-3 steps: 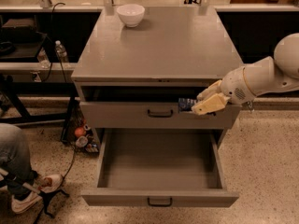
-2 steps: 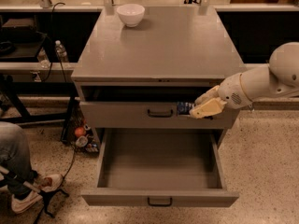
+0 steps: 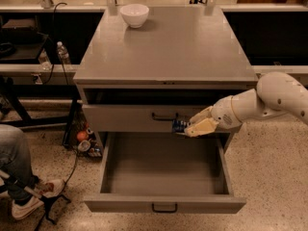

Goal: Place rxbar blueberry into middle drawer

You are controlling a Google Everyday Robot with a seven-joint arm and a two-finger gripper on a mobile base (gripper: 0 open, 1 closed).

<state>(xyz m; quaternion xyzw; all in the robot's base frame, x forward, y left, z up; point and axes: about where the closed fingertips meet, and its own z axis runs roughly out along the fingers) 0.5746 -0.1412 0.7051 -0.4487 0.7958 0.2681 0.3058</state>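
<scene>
My gripper [image 3: 192, 125] is shut on the rxbar blueberry [image 3: 179, 126], a small dark blue bar that sticks out to the left of the fingers. It hangs in front of the closed upper drawer front [image 3: 130, 118], above the back right part of the middle drawer [image 3: 163, 206]. That lowest drawer is pulled wide open and its grey inside is bare. My white arm [image 3: 269, 100] reaches in from the right.
A white bowl [image 3: 134, 14] stands at the back left of the grey cabinet top [image 3: 168, 47]. A seated person's leg and shoe [image 3: 21, 186] are at the lower left. Bottles and clutter [image 3: 84, 141] lie beside the cabinet's left side.
My gripper with the bar has moved down and slightly left along the upper drawer front, over the open drawer.
</scene>
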